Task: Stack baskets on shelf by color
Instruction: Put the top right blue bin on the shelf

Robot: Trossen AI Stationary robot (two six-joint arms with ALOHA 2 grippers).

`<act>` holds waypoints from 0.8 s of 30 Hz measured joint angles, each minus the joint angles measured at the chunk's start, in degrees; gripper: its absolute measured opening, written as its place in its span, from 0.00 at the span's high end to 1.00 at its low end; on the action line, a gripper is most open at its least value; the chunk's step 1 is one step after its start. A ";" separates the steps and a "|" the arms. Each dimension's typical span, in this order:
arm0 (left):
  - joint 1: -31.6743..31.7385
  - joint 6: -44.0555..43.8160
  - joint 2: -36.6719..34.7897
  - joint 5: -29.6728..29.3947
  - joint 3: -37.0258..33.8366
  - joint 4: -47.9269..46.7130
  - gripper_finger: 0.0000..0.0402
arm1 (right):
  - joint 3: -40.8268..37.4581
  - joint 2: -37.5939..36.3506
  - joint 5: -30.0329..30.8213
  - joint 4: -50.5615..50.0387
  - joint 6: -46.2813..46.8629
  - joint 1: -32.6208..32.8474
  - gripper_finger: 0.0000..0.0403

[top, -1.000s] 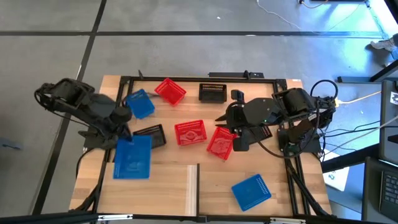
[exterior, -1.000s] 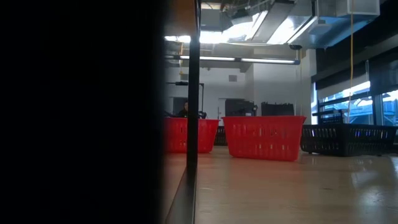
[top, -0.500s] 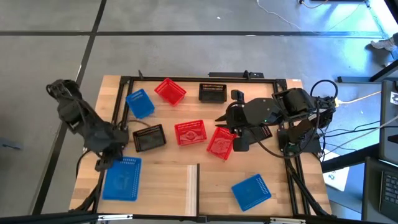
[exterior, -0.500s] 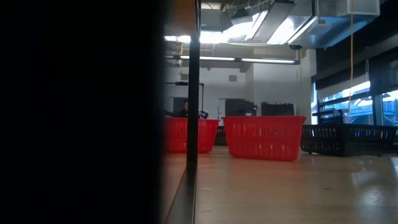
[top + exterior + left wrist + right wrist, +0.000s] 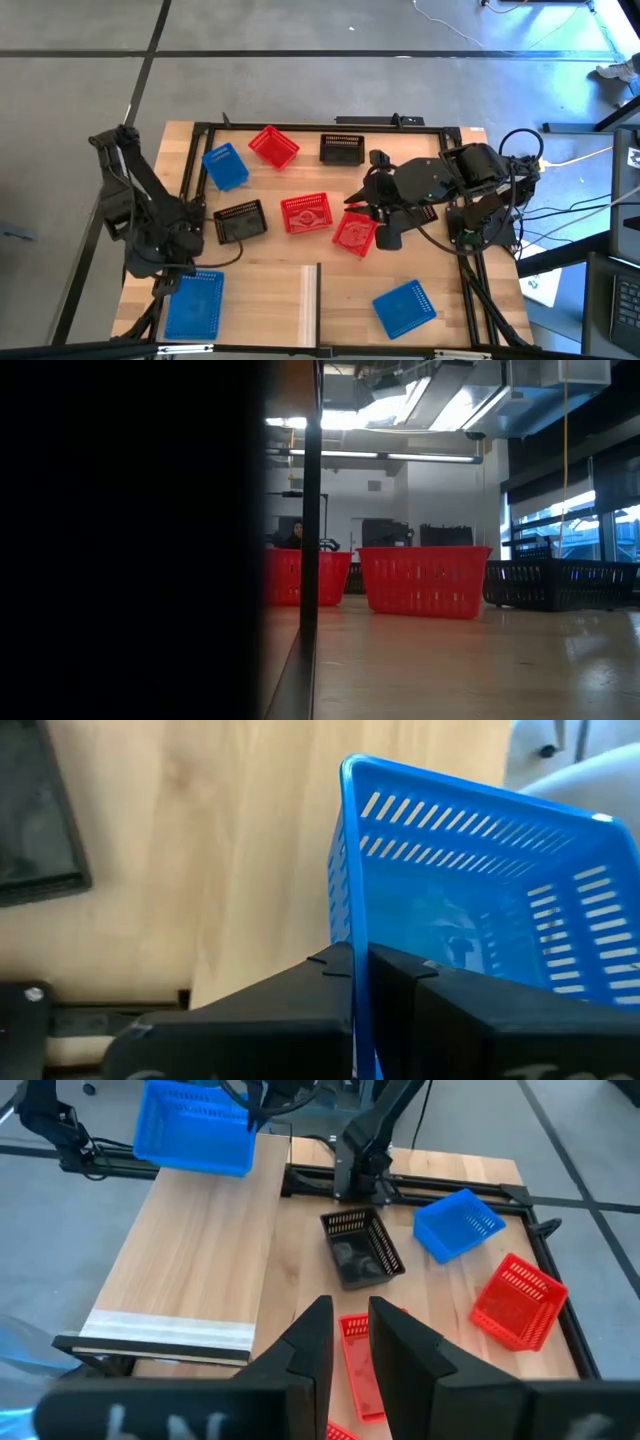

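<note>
My left gripper (image 5: 178,272) is shut on a blue basket (image 5: 195,305) over the pale shelf panel (image 5: 262,296) at the table's near left. The same basket (image 5: 195,1120) shows off the wood in the right wrist view. My right gripper (image 5: 380,232) is part open over a tilted red basket (image 5: 352,232) at mid-table. On the table sit two more red baskets (image 5: 307,213) (image 5: 273,146), three black ones (image 5: 240,221) (image 5: 342,148) and two blue ones (image 5: 224,165) (image 5: 404,306). My left gripper pinches one wall of the blue basket at its rim (image 5: 357,955), one finger inside the basket and one outside. The fingers slant down from the far side. The basket hangs beyond them, open side up, clear of the wood. My right gripper has nothing between its two fingers, coming from the table's right and slanting down. The red basket sits on the table, not held.
A black frame (image 5: 300,128) runs along the table's far and side edges. A dark divider (image 5: 318,285) stands at the shelf's right end. In the low view a dark mass fills the left half, and red baskets (image 5: 425,580) and a black basket (image 5: 560,582) stand beyond.
My left gripper has swung toward the table's near left corner and sunk, carrying the blue basket from beside the black basket to over the shelf's left end. The basket has turned only slightly on the way. My right gripper has kept its place.
</note>
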 joint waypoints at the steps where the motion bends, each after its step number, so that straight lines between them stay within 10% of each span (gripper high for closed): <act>1: -0.30 -0.04 -0.02 -0.53 -0.35 -0.01 1.00 | 0.00 0.00 0.06 -0.03 -0.06 0.00 0.83; 24: -2.00 -1.39 0.24 1.03 -3.59 -2.71 0.88 | 0.00 0.00 0.16 -0.08 -3.31 0.00 0.83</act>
